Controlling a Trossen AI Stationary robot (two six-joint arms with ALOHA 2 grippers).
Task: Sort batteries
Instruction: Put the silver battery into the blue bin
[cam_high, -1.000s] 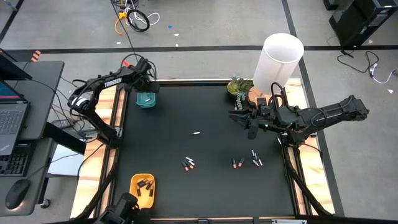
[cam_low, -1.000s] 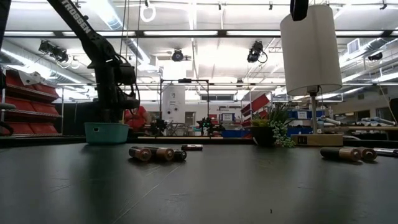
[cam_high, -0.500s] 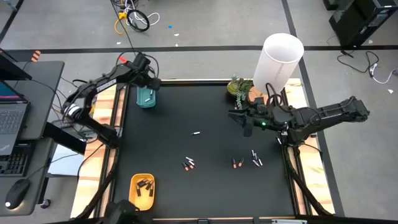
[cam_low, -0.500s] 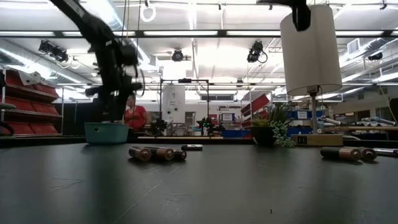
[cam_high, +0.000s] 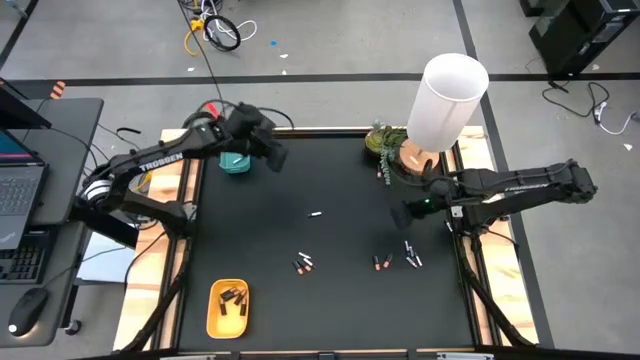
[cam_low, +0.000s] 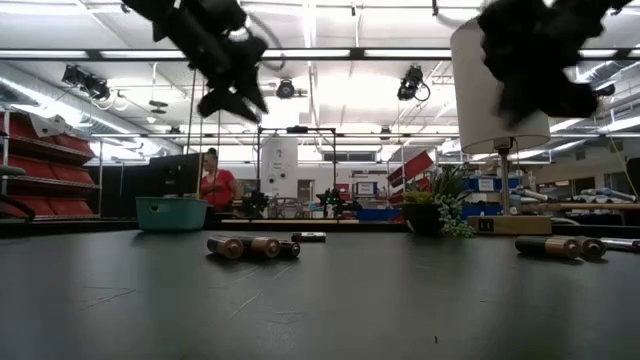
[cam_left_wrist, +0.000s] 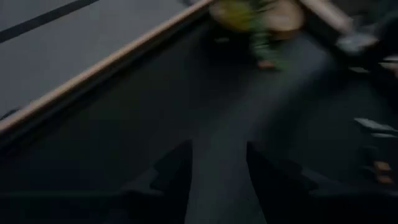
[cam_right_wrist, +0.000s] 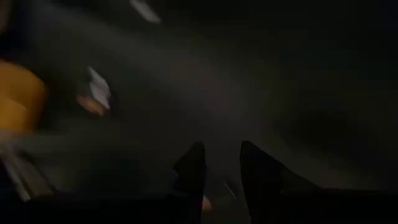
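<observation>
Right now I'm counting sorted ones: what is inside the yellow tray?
The yellow tray holds several dark batteries. An exact count cannot be told; none looks pale.

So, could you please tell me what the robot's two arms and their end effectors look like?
Both arms are dark, slim and jointed. The left arm bears white lettering along one link; the right arm shows a small green light near its wrist. Each end effector, left and right, has two dark tapered fingers.

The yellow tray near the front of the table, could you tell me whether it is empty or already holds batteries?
It holds batteries. In the high view, several dark batteries lie inside the yellow tray; their exact number cannot be told.
</observation>
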